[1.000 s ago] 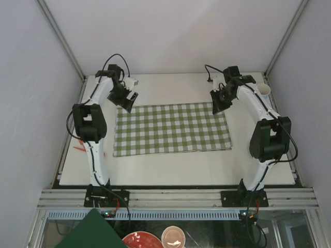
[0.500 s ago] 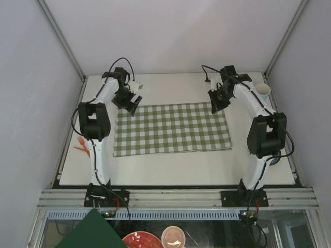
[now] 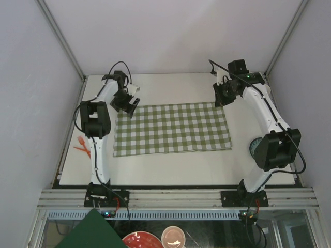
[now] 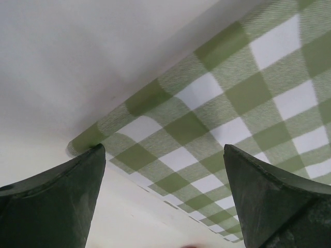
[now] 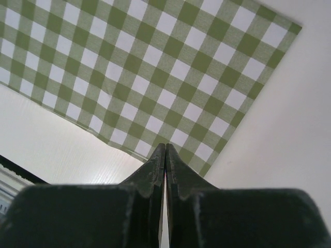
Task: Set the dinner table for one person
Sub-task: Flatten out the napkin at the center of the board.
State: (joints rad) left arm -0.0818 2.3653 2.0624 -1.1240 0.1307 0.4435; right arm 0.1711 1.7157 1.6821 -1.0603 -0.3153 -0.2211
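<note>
Table [image 3: 170, 88] lies directly beneath both my grippers. Left gripper [image 3: 128, 106] is spread wide and holds nothing. It sits at the far left corner of the cloth [image 3: 170, 129]; I cannot tell whether it touches. Right gripper [image 3: 220, 99] is clenched on nothing, above the far right corner. The cloth lies flat mid-table. A teal plate [image 3: 254, 147] lies near the right edge, partly hidden by my right arm [image 3: 269, 116]; its contents cannot be seen. Orange items [image 3: 81, 147] lie at the left edge. A red bowl [image 3: 138, 241] and a pale bowl [image 3: 174, 236] sit off the table, past its near edge.
</note>
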